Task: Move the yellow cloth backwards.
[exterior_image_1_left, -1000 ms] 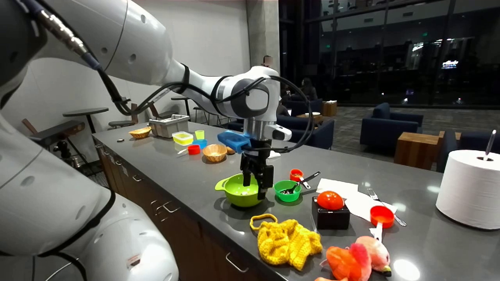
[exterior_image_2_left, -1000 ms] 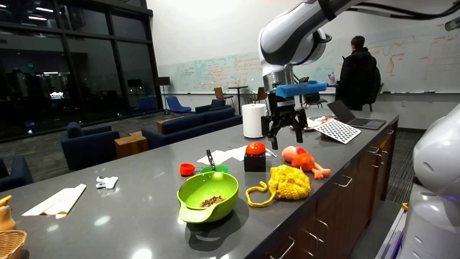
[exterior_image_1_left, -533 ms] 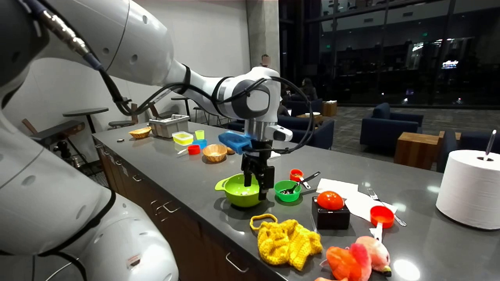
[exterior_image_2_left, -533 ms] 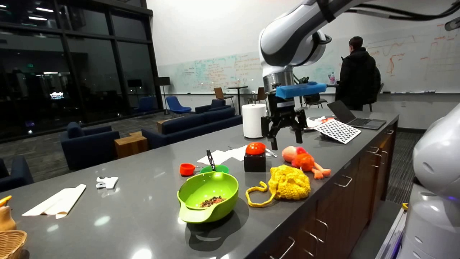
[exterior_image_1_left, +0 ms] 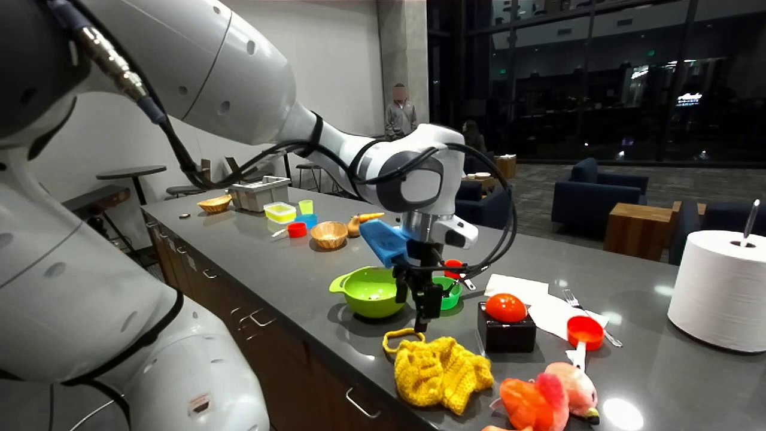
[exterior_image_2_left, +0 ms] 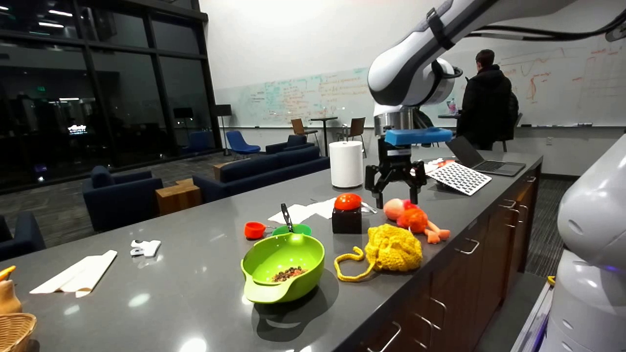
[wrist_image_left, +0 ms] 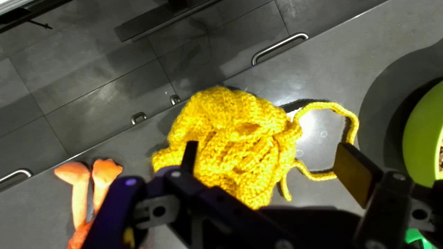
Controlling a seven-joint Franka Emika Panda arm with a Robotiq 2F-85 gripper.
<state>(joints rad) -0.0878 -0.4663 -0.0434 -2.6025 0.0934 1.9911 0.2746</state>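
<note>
The yellow knitted cloth [exterior_image_1_left: 440,372] lies bunched on the grey counter near its front edge, with a looped cord at one side. It also shows in an exterior view [exterior_image_2_left: 393,248] and in the wrist view [wrist_image_left: 235,131]. My gripper [exterior_image_1_left: 412,314] points down and hangs above the counter close to the cloth. In an exterior view the gripper [exterior_image_2_left: 396,203] has its fingers apart with nothing between them. In the wrist view the open gripper [wrist_image_left: 269,147] has one finger in front of the cloth and the other near the cord; the cloth's lower edge is hidden behind the gripper.
A green bowl [exterior_image_1_left: 368,296] with small bits inside stands beside the cloth. A black box with a red dome [exterior_image_2_left: 346,222] and an orange plush toy [exterior_image_2_left: 413,220] are close by. A small green cup [exterior_image_1_left: 450,296] stands behind the gripper. The counter edge runs beside the cloth.
My gripper has moved down and toward the cloth, to the right in both exterior views, with its fingers still open. The cloth has not moved.
</note>
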